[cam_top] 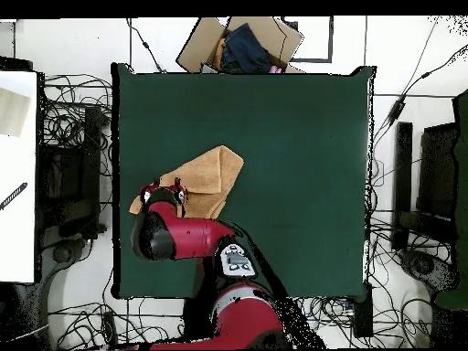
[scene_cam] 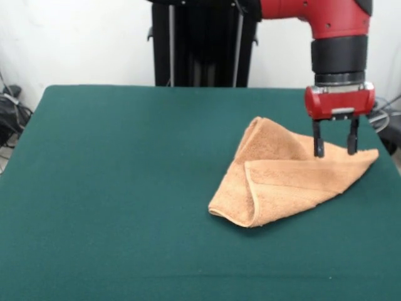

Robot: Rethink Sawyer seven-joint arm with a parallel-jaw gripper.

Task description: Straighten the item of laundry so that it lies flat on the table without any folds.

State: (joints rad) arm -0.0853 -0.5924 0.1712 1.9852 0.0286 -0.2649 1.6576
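The item of laundry, a peach-orange towel, lies folded over itself on the right part of the dark green table. One flap is doubled along a diagonal crease, and a hump rises at its far side. My gripper hangs at a tilt over the towel's right corner. It is open, and its two black fingers stand apart with their tips at the cloth's upper edge and nothing between them. From overhead, the towel shows near the table's left edge, with the arm covering its near corner.
A cardboard box holding dark cloth sits beyond the table's far edge in the overhead view. Cables and dark equipment lie on the floor on both sides. In the front view the towel's right corner lies close to the table's right edge.
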